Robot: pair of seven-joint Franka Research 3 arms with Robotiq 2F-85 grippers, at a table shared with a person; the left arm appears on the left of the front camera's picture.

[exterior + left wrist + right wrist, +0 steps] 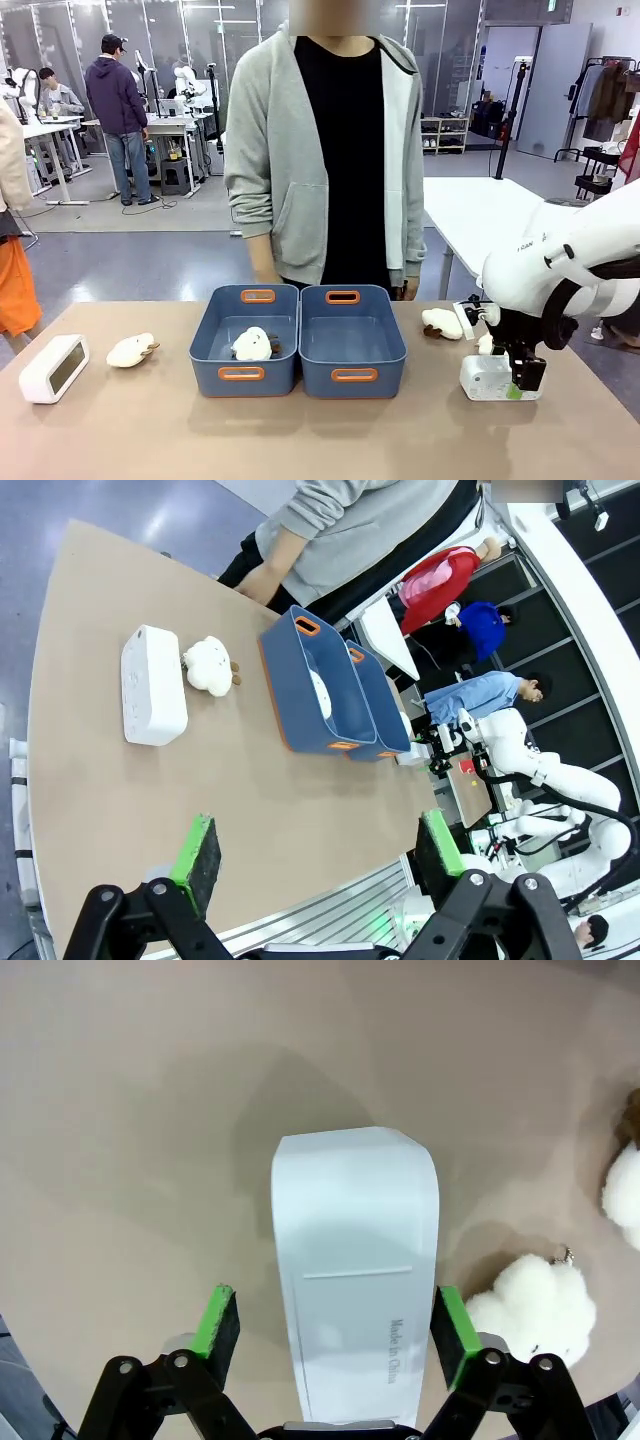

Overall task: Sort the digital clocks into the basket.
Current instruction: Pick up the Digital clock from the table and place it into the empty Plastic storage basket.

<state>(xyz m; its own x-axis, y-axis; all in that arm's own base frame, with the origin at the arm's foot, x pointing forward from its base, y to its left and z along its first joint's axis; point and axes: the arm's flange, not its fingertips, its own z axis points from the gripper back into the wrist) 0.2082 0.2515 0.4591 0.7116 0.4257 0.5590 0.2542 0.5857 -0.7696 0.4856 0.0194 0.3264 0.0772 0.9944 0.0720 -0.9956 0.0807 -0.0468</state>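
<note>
The white clock point(355, 1280) lies flat on the table point(150, 1110), directly under the right pincer point(336, 1312) and running lengthwise between its jaws. One green pad point(448, 1322) sits against the clock's flank, while the other is a little apart from the opposite side, so the pincer is spread around the clock and not yet clenched on it. A plush toy point(530, 1305) lies just beside it on the outer side of the pad that touches. The step in hand appears to be the grasp of this first clock. The next move calls for pinching both flanks evenly, lifting straight up clear of the toy, and carrying the clock to the empty basket point(385, 370), which stands near, on the pincer's left. The other basket point(205, 370), further left, already holds a toy, so it seems meant for the plush. The second clock point(54, 368) rests well apart, far beyond both baskets. The right arm comes in low, its wrist bent over so the pincer points straight down. The left pincer point(318, 855) hovers released and empty above the table.
</note>
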